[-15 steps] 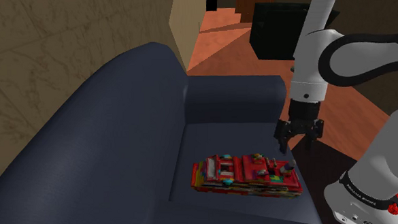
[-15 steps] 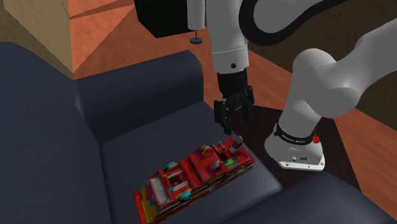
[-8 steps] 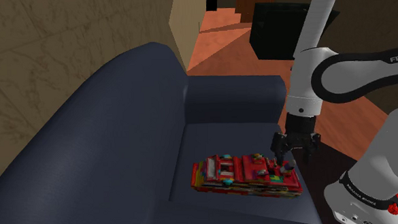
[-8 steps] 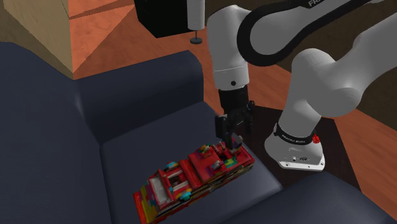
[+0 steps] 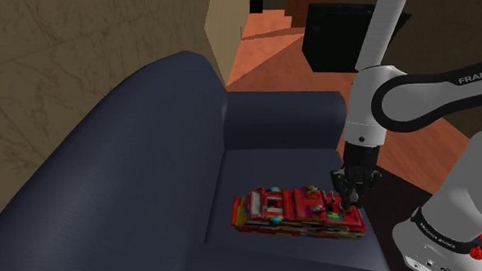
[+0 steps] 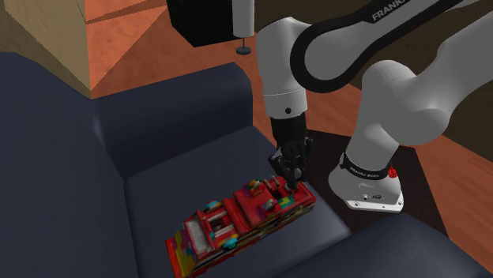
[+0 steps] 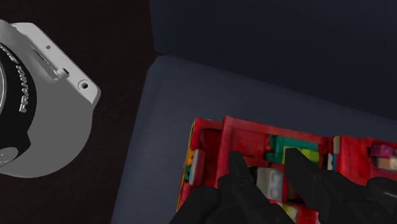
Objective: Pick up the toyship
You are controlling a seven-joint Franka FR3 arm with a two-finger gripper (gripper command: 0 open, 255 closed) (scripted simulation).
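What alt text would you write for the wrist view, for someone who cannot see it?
The robot's black two-fingered hand, fingers apart, hangs close over one end of a red, multicoloured block-built toy ship. The ship lies on a dark blue sofa seat cushion, and the arm's rounded white base sits beside the sofa.

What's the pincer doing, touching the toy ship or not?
Cannot tell. In the wrist view the open pincer overlaps the red toy ship, but neither gap nor contact shows plainly.
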